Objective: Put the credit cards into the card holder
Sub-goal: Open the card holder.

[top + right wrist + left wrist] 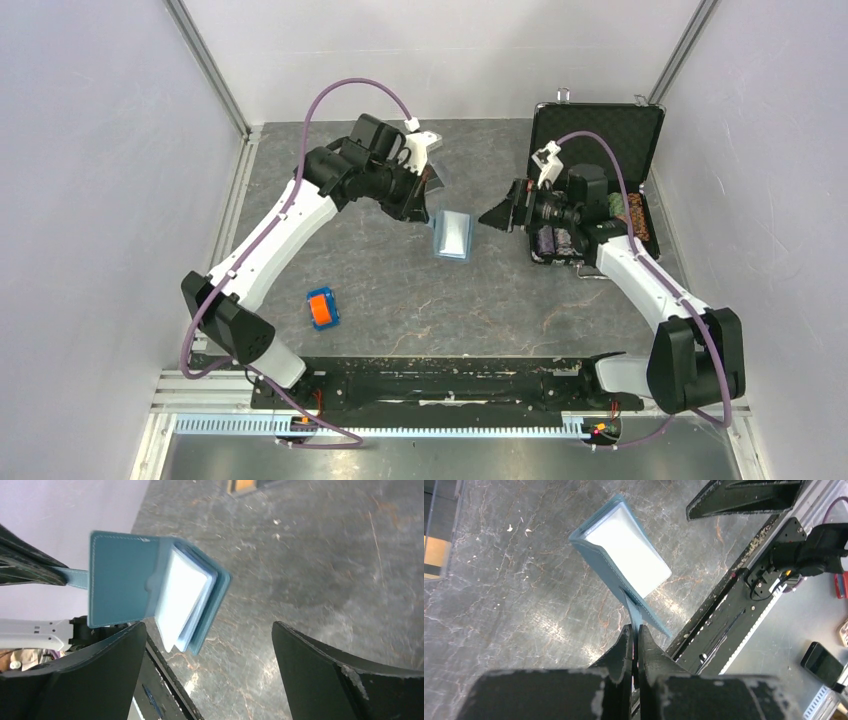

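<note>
The teal card holder (453, 237) hangs open over the middle of the table, its pale blue pockets (629, 555) showing. My left gripper (635, 630) is shut on its snap tab (630, 605) and holds it up. Seen from the right wrist, the holder (125, 585) hangs just ahead of my right gripper (207, 625), whose jaws stand wide apart with nothing between them. In the top view that right gripper (497, 215) sits just right of the holder, not touching it. A tan credit card (435, 555) shows in a clear tray at the left wrist view's left edge.
An open black case (597, 128) with chips stands at the back right, behind the right arm. An orange-and-blue block (322, 308) lies near the front left. The black base rail (450, 380) runs along the near edge.
</note>
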You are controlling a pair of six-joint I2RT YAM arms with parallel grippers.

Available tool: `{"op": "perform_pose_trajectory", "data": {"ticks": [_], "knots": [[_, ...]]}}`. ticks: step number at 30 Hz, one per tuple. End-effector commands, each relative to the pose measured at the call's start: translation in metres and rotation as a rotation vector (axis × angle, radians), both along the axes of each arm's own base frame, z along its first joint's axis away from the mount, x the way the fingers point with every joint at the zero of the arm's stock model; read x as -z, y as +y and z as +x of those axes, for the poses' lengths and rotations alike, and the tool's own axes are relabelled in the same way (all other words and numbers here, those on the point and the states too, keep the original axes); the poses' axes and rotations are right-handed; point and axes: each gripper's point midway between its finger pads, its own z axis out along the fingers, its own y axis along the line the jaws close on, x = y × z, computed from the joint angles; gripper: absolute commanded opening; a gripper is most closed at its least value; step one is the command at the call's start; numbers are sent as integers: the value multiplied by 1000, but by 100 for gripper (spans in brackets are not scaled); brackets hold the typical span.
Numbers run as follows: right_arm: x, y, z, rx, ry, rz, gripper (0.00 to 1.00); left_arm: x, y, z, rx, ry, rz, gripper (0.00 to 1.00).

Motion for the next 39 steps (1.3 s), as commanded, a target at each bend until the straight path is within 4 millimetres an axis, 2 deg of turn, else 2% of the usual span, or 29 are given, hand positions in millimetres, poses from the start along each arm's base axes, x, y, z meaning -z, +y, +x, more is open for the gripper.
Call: {"op": "perform_pose_trajectory", "data": {"ticks": [1,7,10,16,23,27,34,39], "knots": [[-63,17,11,-132,-241,77,98,-21,12,-21,125,-42,46,2],[-106,42,7,-260,-373,172,98,-31,19,-25,132,-66,65,2],[-117,63,-1,-329,-399,217,97,-34,22,-24,119,-84,73,2],[-126,84,-3,-394,-416,271,96,-32,17,-20,153,-104,69,2],[-138,93,-10,-471,-449,316,96,-26,1,-33,301,-91,-6,2],[-138,101,-25,-539,-443,356,95,-33,-7,-38,355,-106,-64,2],[-135,115,-61,-659,-412,469,90,-49,-19,-42,408,-187,-164,2],[-136,112,-88,-768,-377,570,74,-50,-18,-40,404,-217,-161,2]]}}
